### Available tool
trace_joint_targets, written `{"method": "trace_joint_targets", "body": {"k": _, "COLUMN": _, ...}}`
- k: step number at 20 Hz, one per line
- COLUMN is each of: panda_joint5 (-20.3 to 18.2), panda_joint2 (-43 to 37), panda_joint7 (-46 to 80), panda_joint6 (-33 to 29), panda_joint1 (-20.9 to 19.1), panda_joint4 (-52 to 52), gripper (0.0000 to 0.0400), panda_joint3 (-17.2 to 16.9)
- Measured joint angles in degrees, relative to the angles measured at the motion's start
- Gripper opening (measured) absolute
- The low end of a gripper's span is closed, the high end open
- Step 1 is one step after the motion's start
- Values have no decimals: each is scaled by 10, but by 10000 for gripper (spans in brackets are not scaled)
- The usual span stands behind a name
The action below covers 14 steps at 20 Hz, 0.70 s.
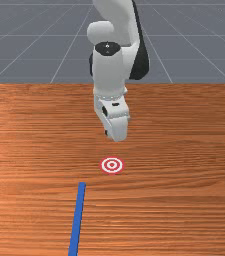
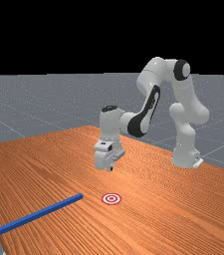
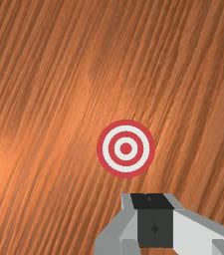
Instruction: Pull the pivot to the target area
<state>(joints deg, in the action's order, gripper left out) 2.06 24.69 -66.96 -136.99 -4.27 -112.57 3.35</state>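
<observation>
Front view: blue bar point(image 1: 77, 217) is lying near target point(image 1: 112, 165), reaching toward the far view's left edge of table point(image 2: 8, 245); gripper point(image 3: 155, 219) is hovering, fingers pressing together, empty; approach is seemingly pending; next move is requiring reaching, then lowering beside bar

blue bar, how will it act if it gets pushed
The blue bar is straight with flat faces, so it probably slides stiffly rather than rolls. Being long and thin, it would likely swivel if pushed near one end.
</observation>
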Motion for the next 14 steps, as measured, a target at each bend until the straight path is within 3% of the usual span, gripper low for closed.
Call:
{"method": "trace_joint_targets", "body": {"k": 3, "panda_joint5": -8, "panda_joint2": 0, "panda_joint7": 55, "panda_joint6": 0, "panda_joint1": 2, "panda_joint4": 1, "gripper": 0, "panda_joint3": -14}}
{"method": "trace_joint_targets", "body": {"k": 7, "panda_joint5": 6, "panda_joint2": -1, "panda_joint7": -93, "panda_joint6": -1, "panda_joint1": -26, "panda_joint4": -2, "gripper": 0, "panda_joint3": 9}}
{"method": "trace_joint_targets", "body": {"k": 8, "panda_joint5": 18, "panda_joint2": 1, "panda_joint7": -210, "panda_joint6": 0, "panda_joint1": -47, "panda_joint4": -1, "gripper": 0, "panda_joint3": 29}}
{"method": "trace_joint_targets", "body": {"k": 11, "panda_joint5": 11, "panda_joint2": 1, "panda_joint7": -176, "panda_joint6": 1, "panda_joint1": -50, "panda_joint4": 2, "gripper": 0, "panda_joint3": 16}}
{"method": "trace_joint_targets", "body": {"k": 14, "panda_joint5": 25, "panda_joint2": 5, "panda_joint7": -321, "panda_joint6": 2, "panda_joint1": -82, "panda_joint4": 5, "gripper": 0, "panda_joint3": 37}}
